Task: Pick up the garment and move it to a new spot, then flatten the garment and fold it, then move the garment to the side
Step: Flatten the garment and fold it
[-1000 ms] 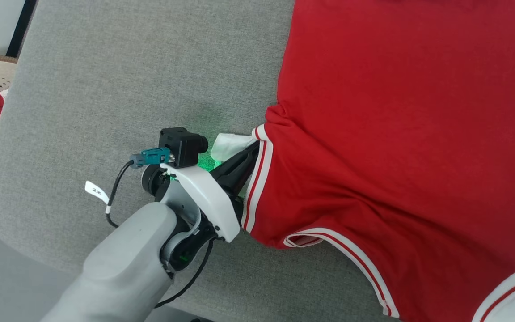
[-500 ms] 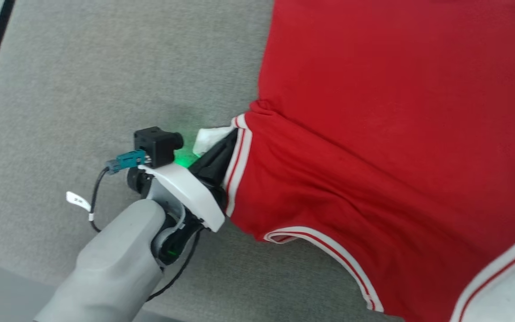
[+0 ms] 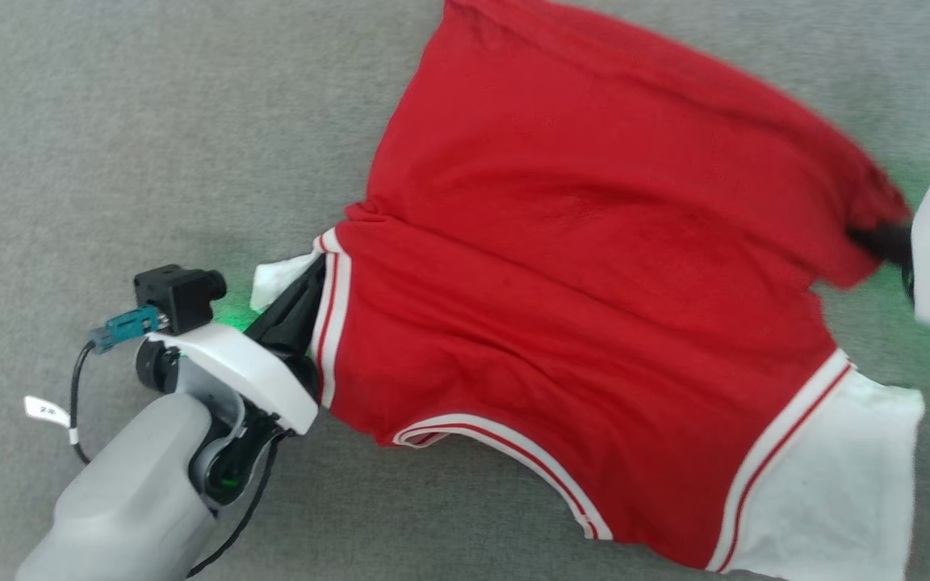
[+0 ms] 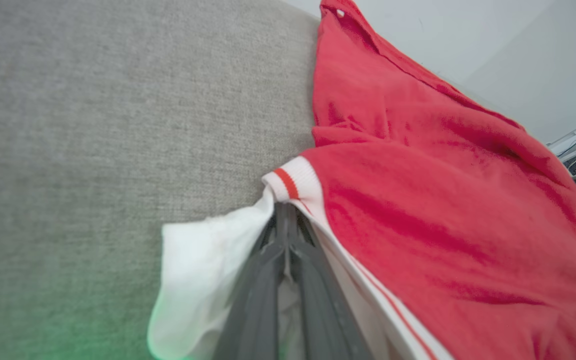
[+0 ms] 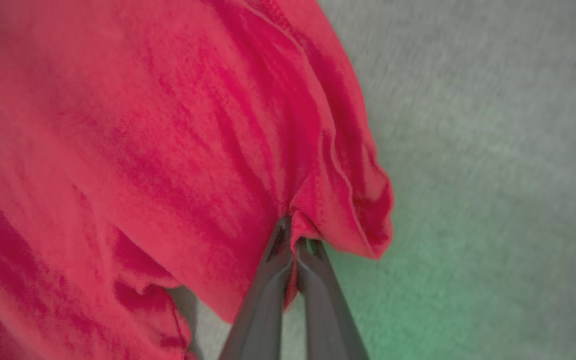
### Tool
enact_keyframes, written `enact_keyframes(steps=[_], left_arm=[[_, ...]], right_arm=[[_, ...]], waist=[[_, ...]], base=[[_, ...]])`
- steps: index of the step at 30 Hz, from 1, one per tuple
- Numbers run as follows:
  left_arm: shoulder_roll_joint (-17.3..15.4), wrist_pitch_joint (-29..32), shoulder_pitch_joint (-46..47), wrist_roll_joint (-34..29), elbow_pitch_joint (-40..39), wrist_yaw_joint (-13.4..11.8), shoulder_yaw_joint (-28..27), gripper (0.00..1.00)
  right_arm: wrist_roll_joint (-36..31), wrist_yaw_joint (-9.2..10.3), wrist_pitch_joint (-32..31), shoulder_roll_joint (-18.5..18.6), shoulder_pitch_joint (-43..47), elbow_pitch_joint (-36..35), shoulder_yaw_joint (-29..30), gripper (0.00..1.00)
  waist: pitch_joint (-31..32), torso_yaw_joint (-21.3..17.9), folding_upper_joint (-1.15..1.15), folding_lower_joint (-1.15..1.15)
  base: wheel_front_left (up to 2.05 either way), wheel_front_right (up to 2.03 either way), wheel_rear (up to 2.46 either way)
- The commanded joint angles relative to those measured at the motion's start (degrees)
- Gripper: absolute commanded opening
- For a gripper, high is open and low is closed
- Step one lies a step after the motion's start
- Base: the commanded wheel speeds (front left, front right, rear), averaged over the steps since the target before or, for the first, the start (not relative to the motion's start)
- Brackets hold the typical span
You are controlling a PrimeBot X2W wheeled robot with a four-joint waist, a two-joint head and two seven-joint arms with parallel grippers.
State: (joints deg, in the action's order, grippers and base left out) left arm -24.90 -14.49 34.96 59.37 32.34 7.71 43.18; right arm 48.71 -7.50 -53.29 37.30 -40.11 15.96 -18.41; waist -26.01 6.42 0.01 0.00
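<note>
Right gripper [image 3: 877, 240]: blurred; body cut off by head view's right edge.
Left gripper [image 3: 318, 273]: fingertips hidden under sleeve trim.
Garment [image 3: 578, 282]: white sleeve cropped at bottom edge.
Cable tag [image 3: 45, 410]: print illegible.

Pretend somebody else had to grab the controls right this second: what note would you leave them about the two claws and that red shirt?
Left gripper: shut on the garment at the striped seam beside its bunched white sleeve.
Right gripper: shut on a red edge at the opposite side.
Position: the garment is spread between the two on the grey cushion, wrinkled and unfolded; the other white sleeve lies flat.
Done: both grips taken.
Left: smooth it flat, fold it, move it aside.
</note>
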Motion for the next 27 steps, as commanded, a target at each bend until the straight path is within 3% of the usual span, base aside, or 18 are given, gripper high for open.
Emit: enact_keyframes(steps=[1, 8, 13, 18, 19, 20, 21, 27], left_arm=[[-0.7, 0.7, -2.6, 0.5, 2.1, -0.9, 0.2, 0.00], [-1.6, 0.9, -3.8, 1.2, 0.0, -1.6, -0.2, 0.00], [-1.7, 1.3, -3.9, 1.4, -1.6, -2.1, -0.1, 0.00], [-1.5, 1.6, -3.8, 1.7, -2.4, -2.6, -0.2, 0.00], [-1.4, 1.6, -3.9, 1.7, -2.5, -2.7, -0.2, 0.00], [-1.4, 1.6, -4.0, 1.7, -2.6, -2.6, -0.1, 0.00], [-1.5, 1.5, -4.2, 1.7, -2.7, -2.7, -0.1, 0.00], [-2.3, 1.7, -5.6, 2.4, -3.4, -3.4, -0.2, 0.00]], right_arm=[[0.3, 0.03, -1.3, 0.4, 3.2, -0.8, -0.4, 0.00], [2.1, 0.03, -5.1, -0.2, 20.4, -13.6, 5.5, 0.00], [-1.1, 0.03, -5.8, -5.1, 32.1, -17.9, 10.0, 0.00], [-5.7, 0.09, -2.4, -10.7, 36.3, -15.2, 10.9, 0.00], [-7.0, 0.10, -0.7, -11.5, 35.9, -14.7, 11.0, 0.26], [-8.1, 0.20, 0.6, -11.7, 35.4, -14.0, 11.1, 0.45], [-8.2, 0.25, 1.2, -12.2, 35.3, -13.4, 11.2, 1.00], [-8.1, 0.43, 2.6, -10.3, 33.6, -20.3, 15.9, 1.00]], waist=[[1.0, -1.3, -0.01, 0.00], [1.7, -2.7, -0.01, 0.00], [1.4, -2.5, -0.01, 0.00], [0.7, -2.3, -0.01, 0.00], [0.6, -2.3, -0.01, 0.00], [0.6, -2.4, -0.01, 0.00], [0.6, -2.4, -0.01, 0.00], [1.5, -3.2, -0.01, 0.00]], base=[[0.00, 0.00, 0.00], [0.00, 0.00, 0.00], [0.00, 0.00, 0.00], [0.00, 0.00, 0.00], [0.00, 0.00, 0.00], [0.00, 0.00, 0.00], [0.00, 0.00, 0.00], [0.00, 0.00, 0.00]])
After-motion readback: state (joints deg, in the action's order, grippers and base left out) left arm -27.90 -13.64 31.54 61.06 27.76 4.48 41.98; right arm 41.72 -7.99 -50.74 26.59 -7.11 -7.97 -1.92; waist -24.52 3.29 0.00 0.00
